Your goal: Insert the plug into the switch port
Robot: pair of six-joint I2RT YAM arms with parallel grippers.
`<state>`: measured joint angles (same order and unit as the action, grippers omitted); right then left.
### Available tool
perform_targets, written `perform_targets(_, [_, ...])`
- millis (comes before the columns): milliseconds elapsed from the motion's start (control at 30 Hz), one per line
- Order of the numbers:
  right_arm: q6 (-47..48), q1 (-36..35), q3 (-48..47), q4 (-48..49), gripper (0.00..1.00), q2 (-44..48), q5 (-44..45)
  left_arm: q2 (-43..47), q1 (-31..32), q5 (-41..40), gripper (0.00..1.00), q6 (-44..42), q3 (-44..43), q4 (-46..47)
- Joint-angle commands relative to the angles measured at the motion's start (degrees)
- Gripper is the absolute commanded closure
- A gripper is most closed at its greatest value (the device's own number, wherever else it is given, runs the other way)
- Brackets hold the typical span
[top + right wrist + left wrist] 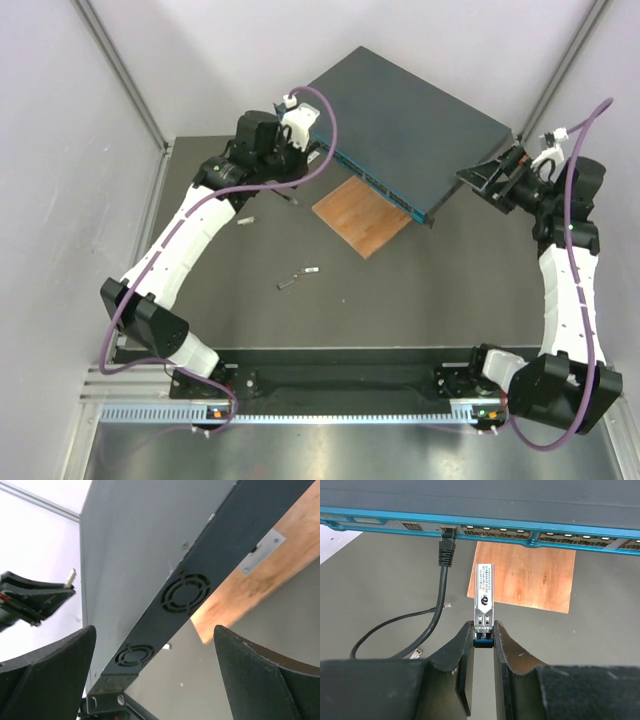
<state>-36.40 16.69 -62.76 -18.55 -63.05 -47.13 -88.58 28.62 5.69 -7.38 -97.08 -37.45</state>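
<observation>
The plug (pixel 448 534), a small pale connector with a black ribbed boot on a thin black cable (pixel 440 605), is seen seated in a switch port (pixel 448 527) in the teal face (pixel 520 530) of the dark switch (pixel 480 500). The left gripper (pixel 484 635) is clamped on a silvery, cable-less module (pixel 484 595) pointed at that face. The right gripper (pixel 155 627) is spread wide, with the switch's vented side seen between its fingers.

Bright, even, diffuse light; faint soft shadows; mild foreground blur in wrist views.
</observation>
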Motion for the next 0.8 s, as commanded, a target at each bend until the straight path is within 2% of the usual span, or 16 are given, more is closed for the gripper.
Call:
perform_targets(0, [-7.18,0.36,2.81,12.99,0.0,-0.85,-2.88,0.25,-0.67,0.46,1.0,0.61,-2.5,0.54])
perform_targets(367, [-21.78,-2.7,10.46,36.29,0.0,-4.98,-4.11,-4.41,-1.2,1.43,1.0,-0.45,-4.17,2.03])
perform_targets(467, [-21.78,-3.41,11.17,37.0,0.06,-5.16,-3.67,-5.46,-1.2,1.6,1.0,0.08,-4.7,2.82])
perform_targets(767, [-21.43,-3.77,10.82,36.39,0.41,-5.68,-3.32,-7.66,-1.29,2.04,1.0,1.31,-7.77,4.05])
